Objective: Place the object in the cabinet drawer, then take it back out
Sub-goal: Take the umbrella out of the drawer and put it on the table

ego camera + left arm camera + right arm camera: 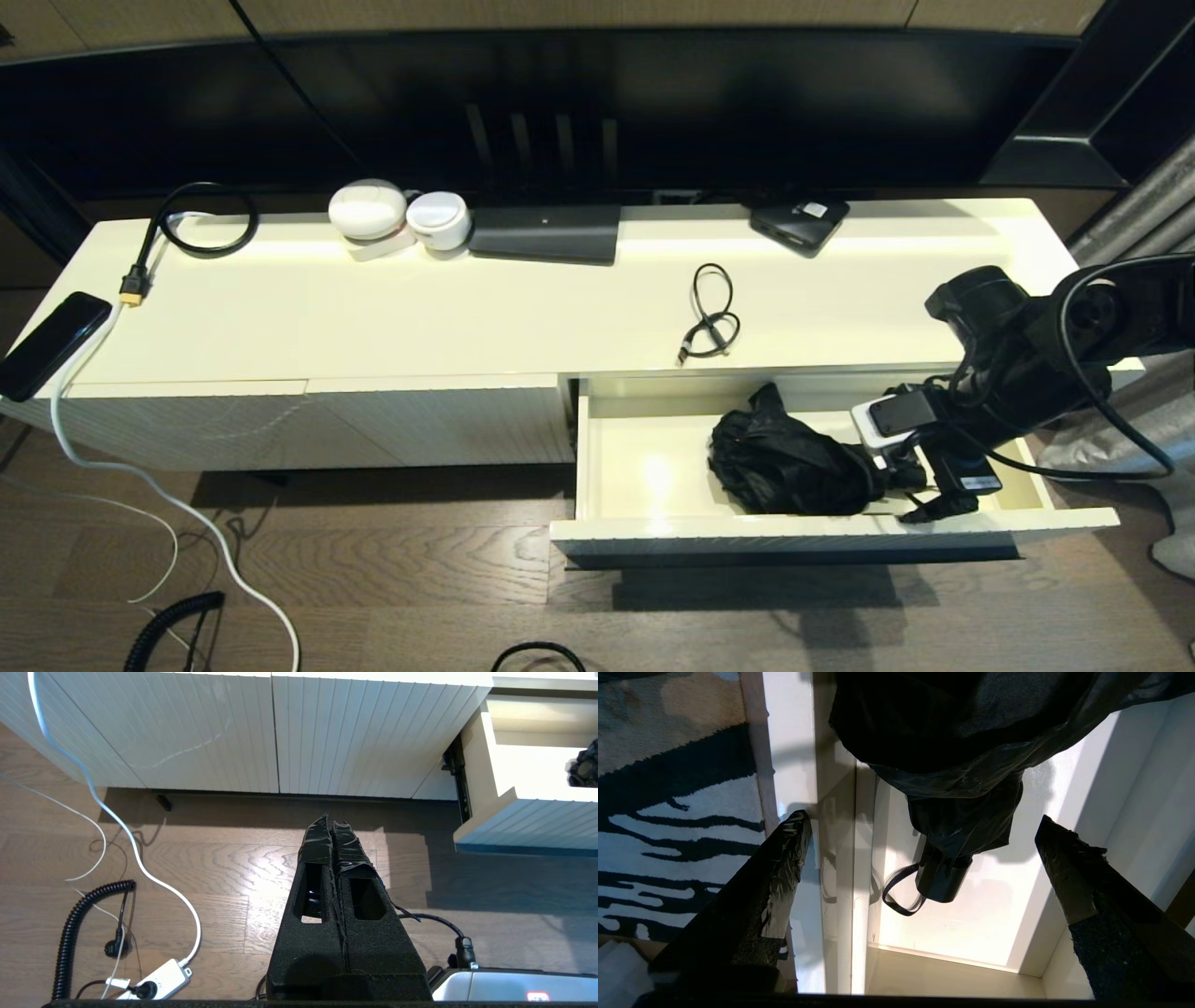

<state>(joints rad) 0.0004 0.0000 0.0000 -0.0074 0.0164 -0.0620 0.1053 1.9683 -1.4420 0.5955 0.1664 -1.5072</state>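
Black folded umbrella (784, 462) is lying in the open cabinet drawer (644, 541), and I am hovering the right gripper (924, 858), jaws spread, over its handle (941, 882), meaning to center before closing; left gripper (332, 828), jaws pressed together, is idling above the floor.

Right arm (1046, 345) reaches in from the robot's right side, forearm angled downward, wrist bent so that the right gripper (924, 835) points down. Its two black, tape-wrapped fingers (784, 858) stand wide apart, nothing between them. Left gripper (332, 828) hangs low, apart from the right arm, fingers (317, 840) pressed together along their full length, holding nothing.
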